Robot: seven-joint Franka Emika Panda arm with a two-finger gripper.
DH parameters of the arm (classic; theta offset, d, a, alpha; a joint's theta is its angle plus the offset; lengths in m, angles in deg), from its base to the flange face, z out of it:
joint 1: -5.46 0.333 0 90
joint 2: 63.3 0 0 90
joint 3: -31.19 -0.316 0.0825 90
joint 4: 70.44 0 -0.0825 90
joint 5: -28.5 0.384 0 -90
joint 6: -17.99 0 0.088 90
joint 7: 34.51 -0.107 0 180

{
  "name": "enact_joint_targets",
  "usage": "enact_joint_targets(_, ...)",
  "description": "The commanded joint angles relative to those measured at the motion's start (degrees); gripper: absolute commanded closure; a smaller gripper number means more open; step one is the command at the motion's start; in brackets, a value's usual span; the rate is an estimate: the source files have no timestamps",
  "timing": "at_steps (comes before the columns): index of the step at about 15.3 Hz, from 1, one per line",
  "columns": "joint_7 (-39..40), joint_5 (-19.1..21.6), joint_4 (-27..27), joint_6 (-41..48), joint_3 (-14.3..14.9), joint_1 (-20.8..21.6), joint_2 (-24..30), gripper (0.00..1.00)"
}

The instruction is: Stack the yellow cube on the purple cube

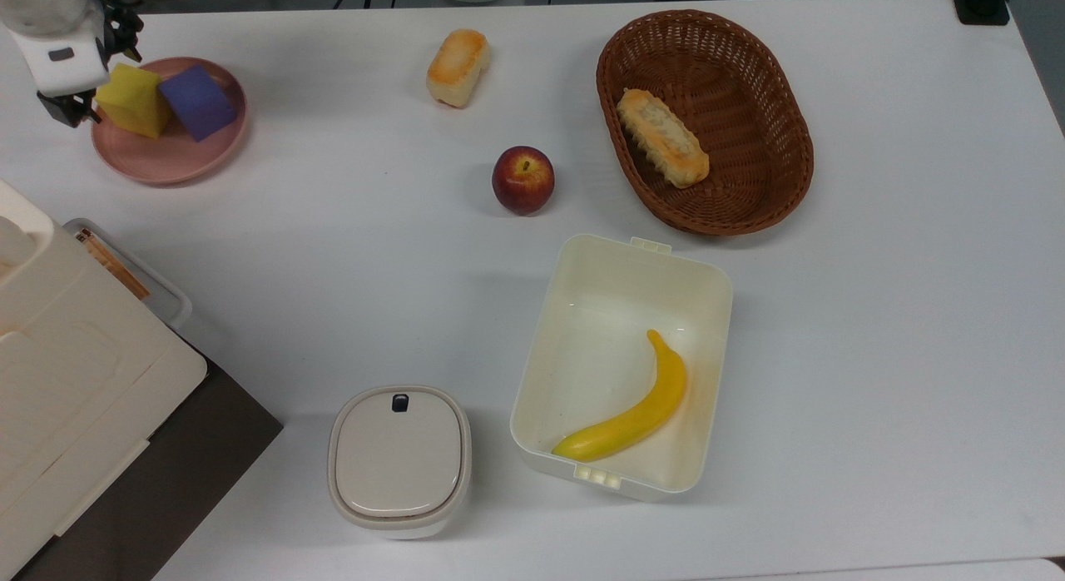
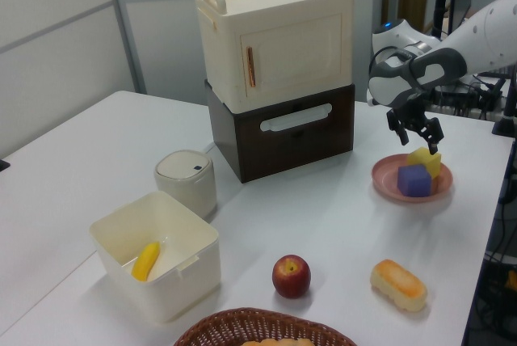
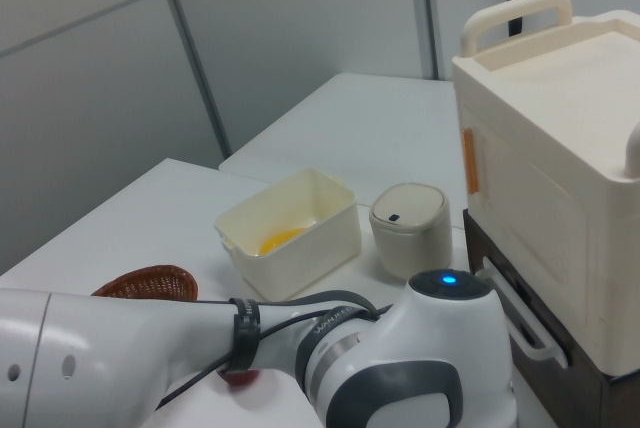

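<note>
The yellow cube (image 1: 131, 98) and the purple cube (image 1: 197, 101) sit side by side, touching, on a pink plate (image 1: 166, 161) at the top view's upper left. My gripper (image 1: 93, 72) hangs open just above the yellow cube, one dark finger on each side of it and nothing held. In the left view the gripper (image 2: 416, 133) hovers a little above the yellow cube (image 2: 428, 158), which stands behind the purple cube (image 2: 414, 179) on the plate (image 2: 386, 178). My white arm (image 3: 250, 368) crosses the foreground of the right view.
On the white table lie a bread roll (image 1: 456, 65), an apple (image 1: 522, 179), a wicker basket (image 1: 749, 90) with another roll, a cream box (image 1: 582, 315) holding a banana (image 1: 632, 419), and a lidded canister (image 1: 399, 456). A stacked cabinet (image 2: 279, 63) stands close beside the plate.
</note>
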Motion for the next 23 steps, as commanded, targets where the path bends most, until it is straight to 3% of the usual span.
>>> enact_joint_targets(1,2.32,0.0,0.63,-0.3,0.33,0.18,-0.47,0.0)
enact_joint_targets(6,1.79,0.08,1.68,-0.21,0.33,-0.79,-1.09,0.0)
enact_joint_targets(10,1.53,0.17,1.51,0.23,0.33,-0.7,-0.74,0.47)
enact_joint_targets(12,1.53,0.61,0.99,1.63,0.33,-0.7,-0.13,0.63)
enact_joint_targets(19,1.7,0.96,-1.65,6.19,0.15,0.0,3.47,0.64)
enact_joint_targets(23,1.27,1.05,-4.2,13.57,-1.94,1.14,5.41,0.64)
